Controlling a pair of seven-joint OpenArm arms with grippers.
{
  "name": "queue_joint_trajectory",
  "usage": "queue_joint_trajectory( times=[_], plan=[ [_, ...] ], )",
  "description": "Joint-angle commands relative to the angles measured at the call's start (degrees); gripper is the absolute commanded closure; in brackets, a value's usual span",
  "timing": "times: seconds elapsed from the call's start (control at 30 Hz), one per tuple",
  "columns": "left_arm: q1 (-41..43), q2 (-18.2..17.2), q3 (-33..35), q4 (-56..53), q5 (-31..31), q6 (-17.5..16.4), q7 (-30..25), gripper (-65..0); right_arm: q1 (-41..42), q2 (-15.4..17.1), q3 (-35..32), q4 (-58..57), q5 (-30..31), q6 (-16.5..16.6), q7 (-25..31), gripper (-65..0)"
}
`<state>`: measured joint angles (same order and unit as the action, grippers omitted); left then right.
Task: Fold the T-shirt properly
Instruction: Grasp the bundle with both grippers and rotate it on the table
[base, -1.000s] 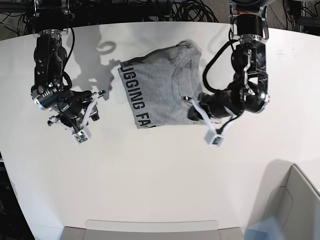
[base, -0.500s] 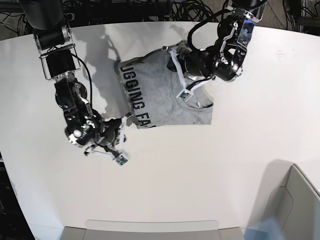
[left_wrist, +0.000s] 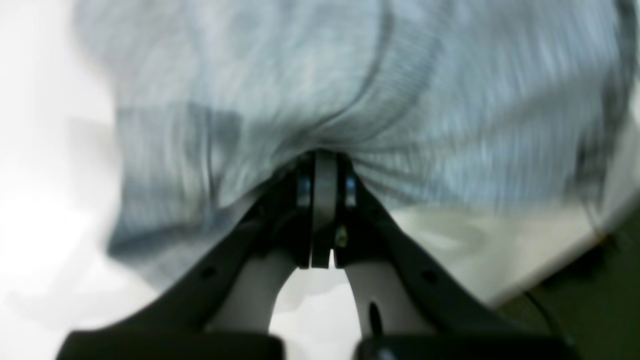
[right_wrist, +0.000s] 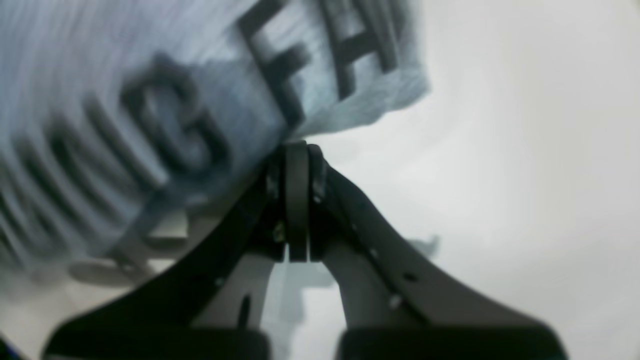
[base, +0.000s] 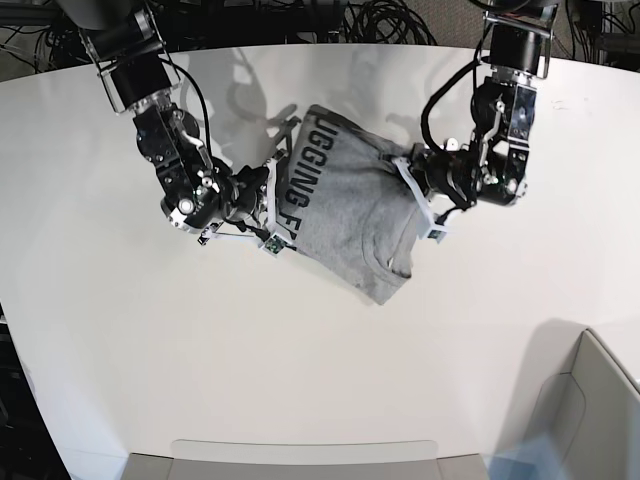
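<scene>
The grey T-shirt lies folded and skewed at the table's middle, its black lettering along the left edge. In the base view my right gripper is at that lettered edge. The right wrist view shows my right gripper shut, pinching the T-shirt hem beside the letters. My left gripper is at the opposite, right edge. In the left wrist view my left gripper is shut, with the T-shirt cloth bunched into its tips near the ribbed collar. Both wrist views are motion-blurred.
The white table carries the shirt. A grey bin stands at the front right corner and a flat grey tray at the front edge. Black cables hang behind the table's far edge.
My right gripper has closed on the lettered edge. Both arms have moved, and the shirt has turned and shifted, its lettered edge now running steeply upward.
</scene>
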<state>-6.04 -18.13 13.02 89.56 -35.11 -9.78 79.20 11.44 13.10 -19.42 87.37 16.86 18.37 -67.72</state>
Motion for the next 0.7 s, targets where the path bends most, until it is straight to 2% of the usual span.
queue_joint_trajectory(
  times=[0.0, 0.1, 0.13, 0.3, 0.4, 0.5, 0.6, 0.67],
  plan=[
    [-2.7, -0.11, -0.4, -0.37, -0.36, 0.24, -1.09, 0.0, -0.06, 0.04, 0.39, 3.92, 0.5, 0.05, -0.1, 0.0],
    [-7.98, 0.15, -0.4, -5.38, -0.36, 0.24, -1.79, 0.0, -5.42, -0.66, 0.39, 11.75, 0.76, 0.05, -2.39, 0.0],
    [-9.74, 0.59, -0.31, -7.14, -0.36, 0.24, -3.02, 0.0, -6.83, -1.81, 0.04, 13.33, 0.76, 0.05, -2.47, 0.0],
    [-16.68, 1.73, -0.31, -15.93, -0.36, 0.24, -9.35, 0.0, -10.17, -4.09, -3.66, 14.65, 0.5, -0.13, -2.56, 0.0],
    [-19.5, 1.73, -0.4, -19.01, -0.36, 0.24, -11.46, 0.0, -11.22, -4.27, -4.01, 15.44, 0.5, -0.39, -2.56, 0.0],
    [-20.55, 1.73, -0.75, -18.92, -0.62, 0.24, -11.29, 0.0, -11.75, -3.74, -3.31, 19.22, 0.41, -0.48, -2.47, 0.0],
    [-20.29, 1.73, -0.84, -13.56, -0.71, 0.42, -9.44, 0.0, -13.68, -2.95, 3.46, 25.37, 0.5, -0.48, -2.47, 0.0],
    [-18.97, 1.82, -0.84, -7.4, -0.71, 0.51, -5.92, 0.0, -13.86, -2.69, 9.44, 27.04, 0.5, -0.48, -2.47, 0.0]
  ],
)
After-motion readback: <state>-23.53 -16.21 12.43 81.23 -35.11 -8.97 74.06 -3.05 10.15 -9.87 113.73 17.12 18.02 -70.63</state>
